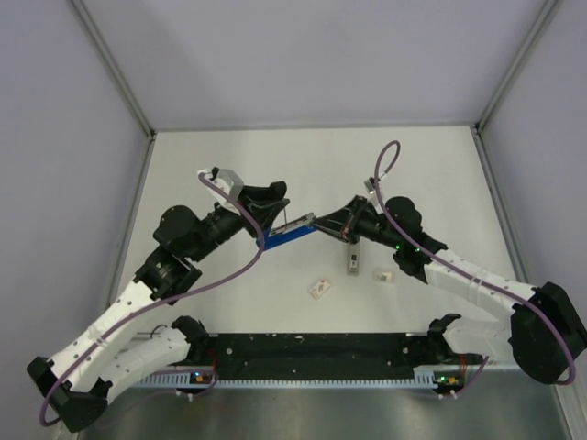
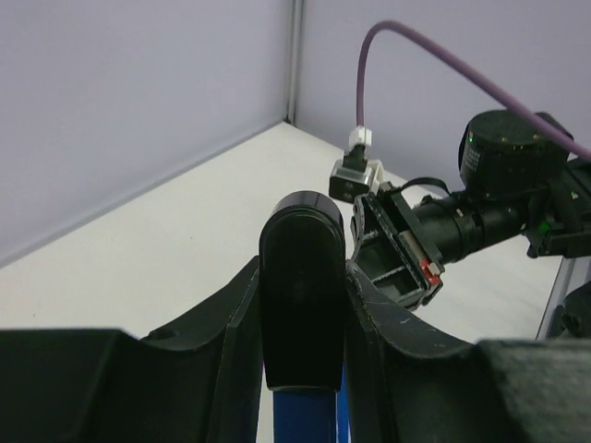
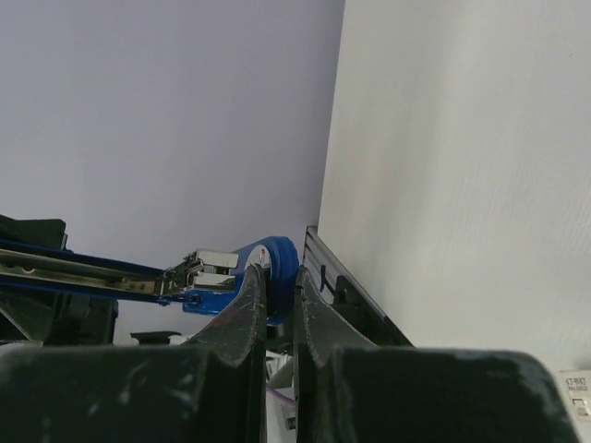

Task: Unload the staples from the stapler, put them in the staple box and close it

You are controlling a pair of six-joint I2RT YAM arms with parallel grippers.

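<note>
The blue stapler (image 1: 290,233) is held in the air between both grippers, opened out, with its thin metal rail showing. My left gripper (image 1: 271,205) is shut on the stapler's black end (image 2: 300,277); the blue body (image 2: 305,420) runs down below the fingers. My right gripper (image 1: 328,223) is shut on the stapler's round blue hinge end (image 3: 280,261), with the metal magazine (image 3: 199,268) sticking out to the left. A grey oblong object lies on the table below the right gripper. Whether staples are in the magazine is hidden.
A small white piece with red marks (image 1: 320,289) and another small white piece (image 1: 383,274) lie on the white table (image 1: 431,174) near the front. Grey walls enclose the back and sides. A black rail (image 1: 312,348) runs along the near edge.
</note>
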